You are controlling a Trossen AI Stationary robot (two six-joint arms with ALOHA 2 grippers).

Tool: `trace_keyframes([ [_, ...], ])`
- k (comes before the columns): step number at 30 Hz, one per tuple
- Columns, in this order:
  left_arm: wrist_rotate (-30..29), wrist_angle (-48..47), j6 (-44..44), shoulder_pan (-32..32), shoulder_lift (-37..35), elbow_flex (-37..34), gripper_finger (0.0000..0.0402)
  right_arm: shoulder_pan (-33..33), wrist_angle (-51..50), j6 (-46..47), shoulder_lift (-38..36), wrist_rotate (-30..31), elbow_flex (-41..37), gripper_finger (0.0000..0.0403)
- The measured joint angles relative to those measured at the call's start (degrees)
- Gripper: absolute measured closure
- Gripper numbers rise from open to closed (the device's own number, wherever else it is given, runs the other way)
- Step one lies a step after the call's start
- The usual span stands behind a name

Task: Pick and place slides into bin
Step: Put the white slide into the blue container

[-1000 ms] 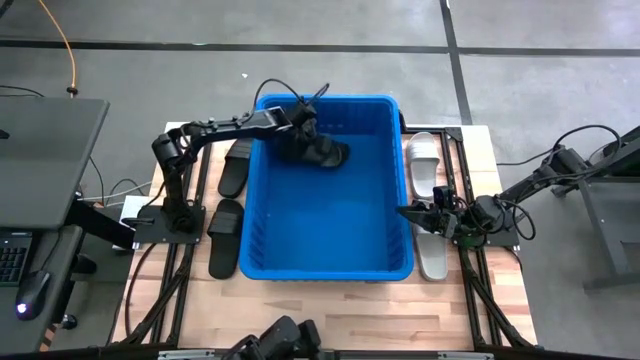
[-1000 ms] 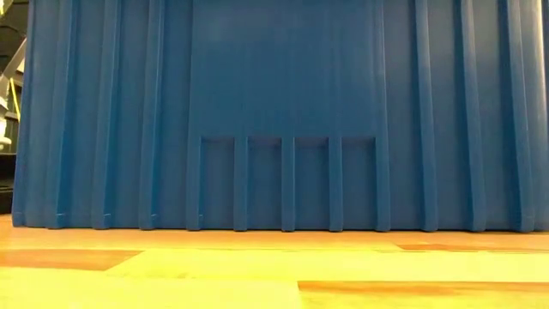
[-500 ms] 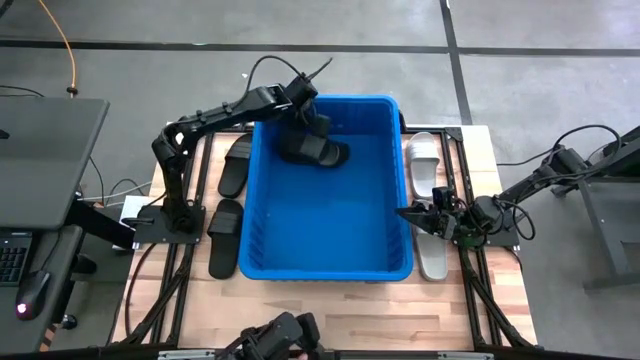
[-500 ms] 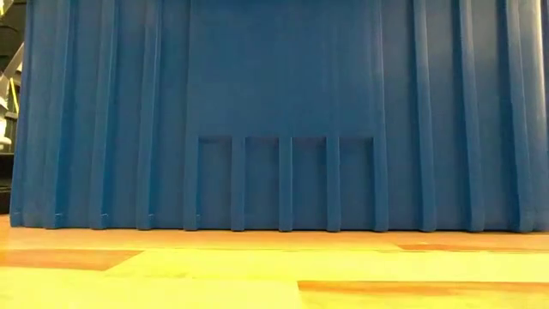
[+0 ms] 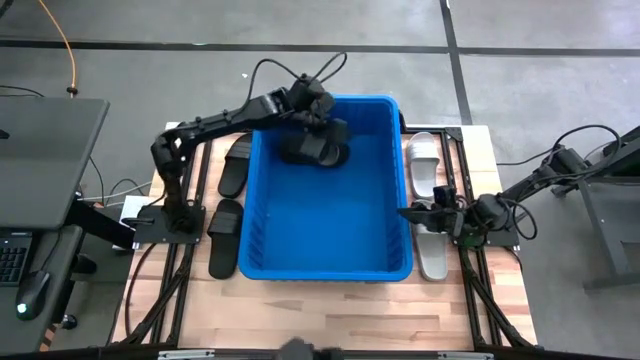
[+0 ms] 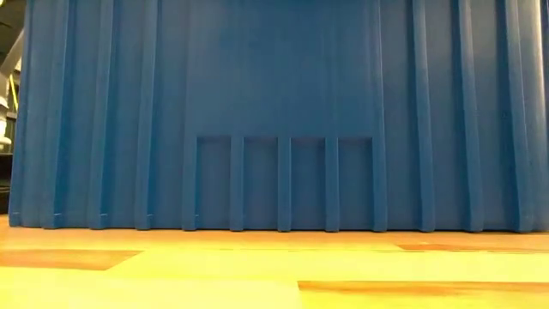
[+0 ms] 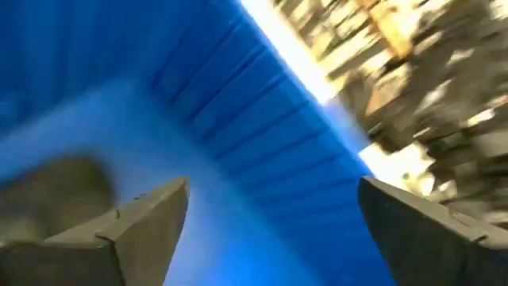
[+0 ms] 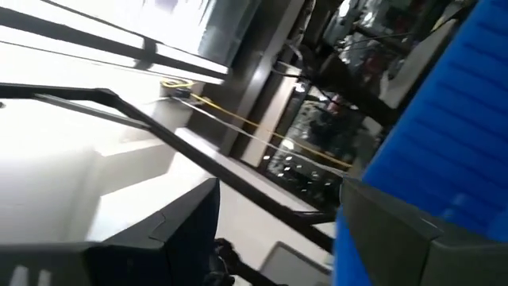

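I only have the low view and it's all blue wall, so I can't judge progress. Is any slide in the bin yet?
Observer: Yes, one black slide lies inside the bin, near its far wall.
Operator: Where's the left gripper?
Observer: The left gripper is over the middle of the bin's far side, above that slide, fingers open and empty in its wrist view.
Operator: What's left outside?
Observer: Two black slides lie on the table left of the bin, two white slides to its right.
Operator: And the right gripper?
Observer: The right gripper waits at the bin's right wall, over the white slides, open.
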Motion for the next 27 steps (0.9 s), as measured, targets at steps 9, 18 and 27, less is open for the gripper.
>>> trace_keyframes([
  [9, -16.85, 10.98, -1.49, -12.01, -7.75, 0.07, 0.0125, -0.01, 2.34, -0.26, -3.21, -3.12, 0.0, 0.015],
  [18, -25.78, 7.25, 1.38, -23.72, -14.39, 0.02, 0.0167, -0.02, 7.24, -1.29, -9.77, -12.72, -0.02, 0.015],
  [27, -53.05, 2.81, 2.95, -41.8, -15.7, -0.45, 0.0176, -0.04, 3.5, -5.16, -18.97, -13.9, -0.04, 0.015],
])
